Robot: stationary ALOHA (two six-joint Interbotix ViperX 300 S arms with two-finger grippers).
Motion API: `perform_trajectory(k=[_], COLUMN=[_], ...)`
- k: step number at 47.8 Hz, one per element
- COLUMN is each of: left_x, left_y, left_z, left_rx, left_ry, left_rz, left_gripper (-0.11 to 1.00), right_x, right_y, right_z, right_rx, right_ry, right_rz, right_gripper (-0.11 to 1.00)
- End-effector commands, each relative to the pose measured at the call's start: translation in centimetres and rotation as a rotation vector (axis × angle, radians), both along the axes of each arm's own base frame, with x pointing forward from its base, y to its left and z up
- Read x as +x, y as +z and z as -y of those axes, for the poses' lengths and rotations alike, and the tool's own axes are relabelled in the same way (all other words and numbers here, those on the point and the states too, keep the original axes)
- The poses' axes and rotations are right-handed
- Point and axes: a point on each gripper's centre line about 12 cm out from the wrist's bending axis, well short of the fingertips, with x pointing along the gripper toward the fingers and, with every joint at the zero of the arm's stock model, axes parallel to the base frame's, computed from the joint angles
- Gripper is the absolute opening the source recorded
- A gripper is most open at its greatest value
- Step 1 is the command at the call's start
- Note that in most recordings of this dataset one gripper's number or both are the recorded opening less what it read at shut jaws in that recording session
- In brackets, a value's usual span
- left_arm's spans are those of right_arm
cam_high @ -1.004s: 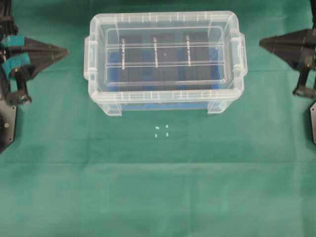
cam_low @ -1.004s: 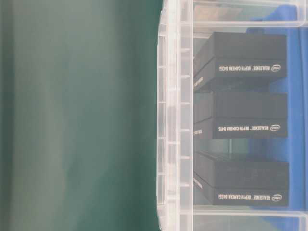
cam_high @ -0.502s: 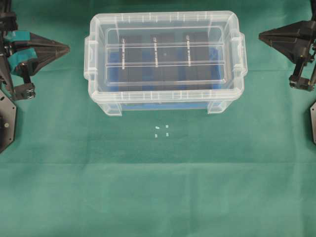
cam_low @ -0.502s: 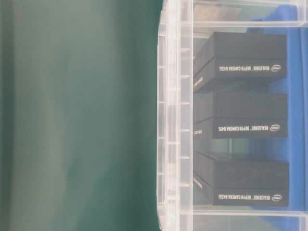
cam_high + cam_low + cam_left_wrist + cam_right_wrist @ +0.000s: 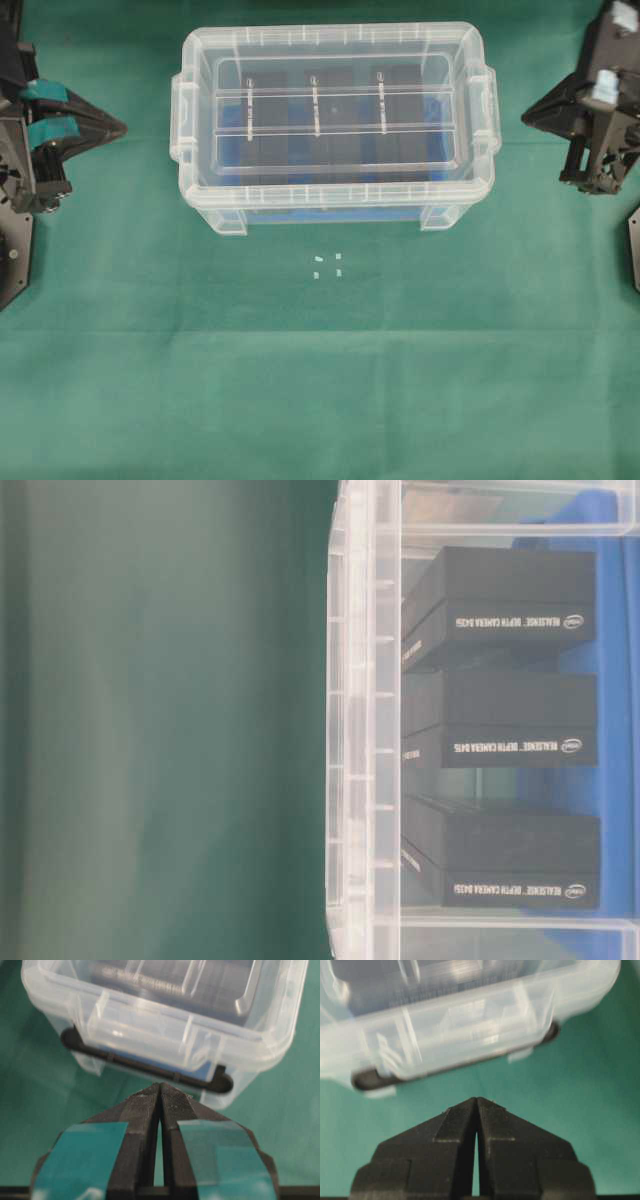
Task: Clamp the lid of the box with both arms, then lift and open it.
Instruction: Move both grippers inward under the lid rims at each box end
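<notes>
The clear lid (image 5: 335,110) lies closed on the deep clear box (image 5: 335,207), which holds three black slabs (image 5: 500,720) on a blue bottom. My left gripper (image 5: 122,128), with teal tape bands, is shut and empty, pointing at the box's left end a short way off. In the left wrist view its tips (image 5: 160,1086) are just short of the box's dark handle bar (image 5: 150,1067). My right gripper (image 5: 526,115) is shut and empty, pointing at the right end with a small gap. In the right wrist view its tips (image 5: 476,1099) are below the box end (image 5: 460,1035).
Green cloth (image 5: 320,380) covers the table. A few small white marks (image 5: 328,265) sit on it in front of the box. Black arm bases stand at the left edge (image 5: 12,250) and the right edge (image 5: 633,240).
Both shut grippers have swung toward the front of the overhead view and pitched downward. The left tip has drawn back slightly from the box. Box and lid have not moved.
</notes>
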Motion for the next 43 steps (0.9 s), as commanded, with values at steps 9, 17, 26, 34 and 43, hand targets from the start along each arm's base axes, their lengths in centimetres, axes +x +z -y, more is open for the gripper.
perform_trajectory(k=[9, 17, 26, 34, 43], left_x=[0.4, 0.6, 0.7, 0.6, 0.5], left_y=[0.4, 0.3, 0.1, -0.3, -1.0], left_z=[-0.2, -0.3, -0.3, -0.2, 0.2], left_rx=[-0.037, -0.046, -0.055, -0.052, -0.028], left_ry=[0.004, 0.004, 0.004, -0.011, -0.078], left_rz=[-0.111, -0.142, -0.168, -0.208, -0.302], left_gripper=[0.01, 0.01, 0.01, 0.01, 0.01], right_x=[0.6, 0.6, 0.6, 0.6, 0.5], right_y=[0.3, 0.6, 0.6, 0.6, 0.5], right_z=[0.6, 0.7, 0.7, 0.7, 0.6], right_rx=[0.025, 0.015, 0.014, 0.002, -0.023], right_ry=[-0.006, -0.005, -0.005, 0.014, 0.057], right_rz=[-0.108, -0.112, -0.109, -0.12, -0.145], right_gripper=[0.0, 0.0, 0.0, 0.0, 0.0])
